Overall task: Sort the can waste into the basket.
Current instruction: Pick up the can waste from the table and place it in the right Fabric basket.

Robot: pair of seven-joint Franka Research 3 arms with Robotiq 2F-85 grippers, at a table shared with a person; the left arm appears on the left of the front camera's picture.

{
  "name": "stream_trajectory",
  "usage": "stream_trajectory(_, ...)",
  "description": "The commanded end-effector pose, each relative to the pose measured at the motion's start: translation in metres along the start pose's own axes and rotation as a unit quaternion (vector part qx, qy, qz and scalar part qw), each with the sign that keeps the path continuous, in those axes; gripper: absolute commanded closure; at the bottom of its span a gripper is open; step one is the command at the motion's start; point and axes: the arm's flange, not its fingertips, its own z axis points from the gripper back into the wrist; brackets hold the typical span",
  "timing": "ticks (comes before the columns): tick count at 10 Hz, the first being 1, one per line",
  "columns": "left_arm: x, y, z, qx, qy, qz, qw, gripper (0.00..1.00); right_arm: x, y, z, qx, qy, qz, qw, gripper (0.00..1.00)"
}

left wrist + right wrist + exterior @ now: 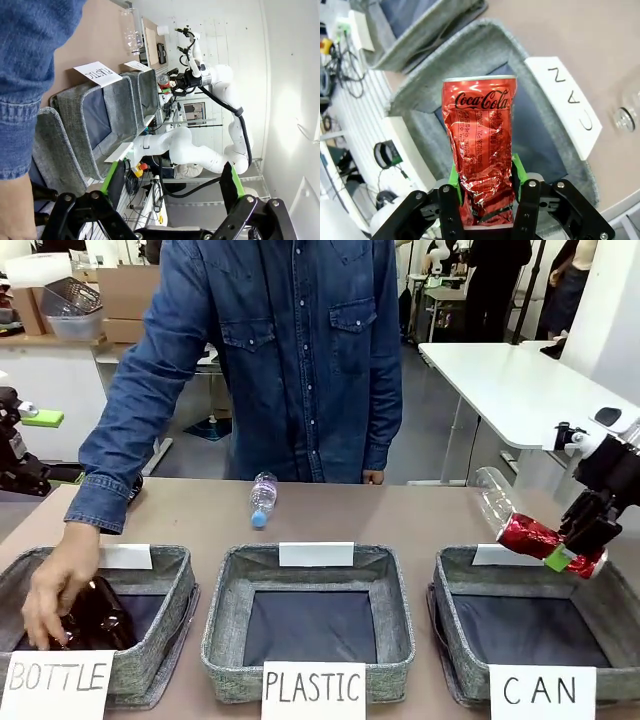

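A dented red can (533,536) (480,150) hangs tilted over the back rim of the grey basket (452,580) signed "CAN". My right gripper (577,554) (482,186) is shut on it, green pads pressed to both sides of its lower part. In the right wrist view the basket (485,32) lies below the can with its dark bottom showing. My left gripper (170,180) is open with nothing between its fingers; its view looks along the row of baskets to the far can (163,80).
A person in a denim shirt stands across the table, one hand (55,590) on a brown bottle (102,618) inside the "BOTTLE" basket (175,585). The "PLASTIC" basket (225,590) sits in the middle. Clear plastic bottles lie behind it (262,498) and behind the can (490,498).
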Motion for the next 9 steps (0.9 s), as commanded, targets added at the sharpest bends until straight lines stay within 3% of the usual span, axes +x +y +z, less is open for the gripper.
stream_trajectory(1,-0.001,-0.002,-0.001,-0.008,0.0,-0.011,1.0,0.0,-0.031,0.026,-0.035,-0.011,0.014,0.014,1.0,0.0)
stream_trajectory(6,-0.001,-0.002,-0.001,-0.008,0.0,-0.011,1.0,0.0,-0.028,0.022,-0.038,0.003,0.008,0.02,1.0,0.0)
stream_trajectory(8,-0.001,-0.002,-0.001,-0.008,0.0,-0.011,1.0,0.0,-0.021,0.02,-0.03,0.038,-0.038,-0.022,0.998,0.0)
stream_trajectory(9,-0.001,-0.002,-0.001,-0.008,0.0,-0.011,1.0,0.0,-0.012,0.02,-0.022,0.091,-0.074,-0.081,0.99,0.0)
